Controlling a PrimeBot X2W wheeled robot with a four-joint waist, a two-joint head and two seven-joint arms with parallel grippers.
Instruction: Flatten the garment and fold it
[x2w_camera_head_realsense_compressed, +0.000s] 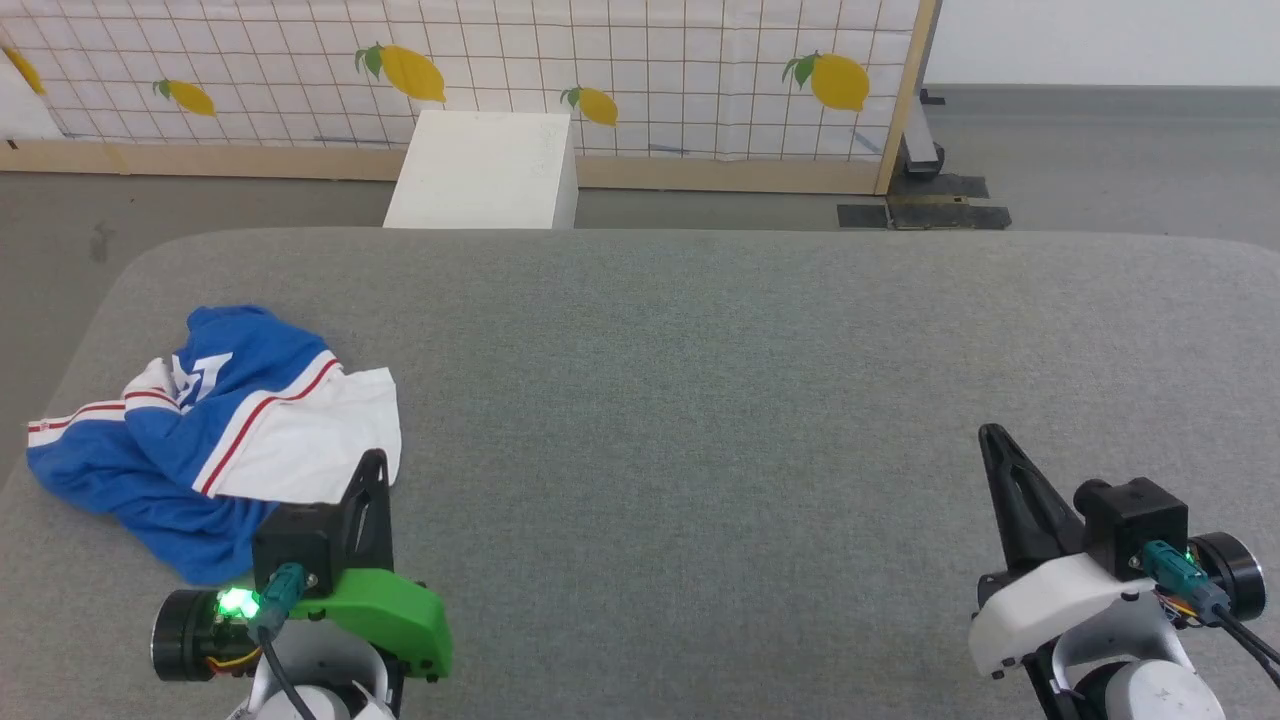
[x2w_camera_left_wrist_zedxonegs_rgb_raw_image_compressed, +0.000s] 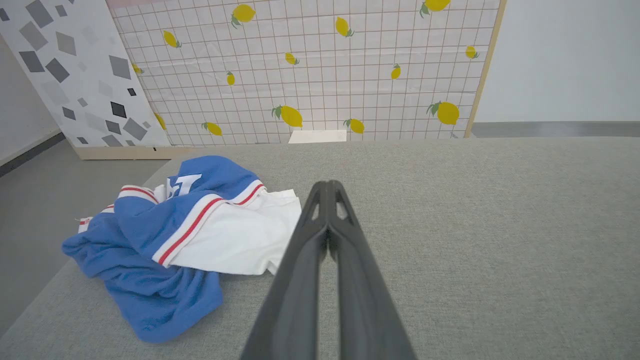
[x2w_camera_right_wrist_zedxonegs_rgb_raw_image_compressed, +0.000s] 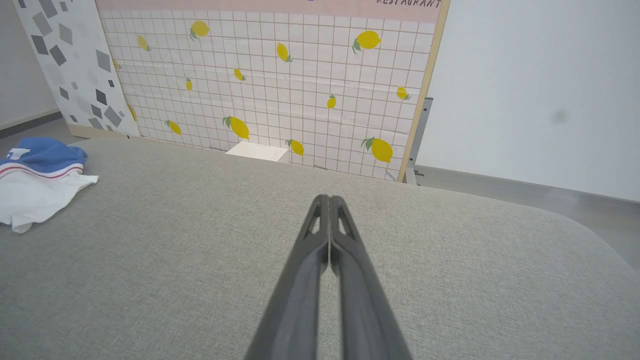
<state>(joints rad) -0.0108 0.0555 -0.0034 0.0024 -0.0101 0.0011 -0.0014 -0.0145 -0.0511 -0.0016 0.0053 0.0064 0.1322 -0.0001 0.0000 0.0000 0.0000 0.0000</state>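
There are one garment (x2w_camera_head_realsense_compressed: 215, 420), one bench (x2w_camera_head_realsense_compressed: 700, 400), one white box (x2w_camera_head_realsense_compressed: 485, 170), one lemon-printed panel (x2w_camera_head_realsense_compressed: 650, 70) and two tools: the left tool (x2w_camera_head_realsense_compressed: 374, 462) and right tool (x2w_camera_head_realsense_compressed: 991, 436).

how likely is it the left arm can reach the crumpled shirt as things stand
Probably yes: the garment lies just ahead-left of the left gripper, with nothing between them. Its jaws are shut and would need opening first.

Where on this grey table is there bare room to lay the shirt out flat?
The middle of the grey table is bare, from the garment and left gripper across to the right gripper, and back to the far edge by the white box. It is crowded at the left end, where the garment lies crumpled.
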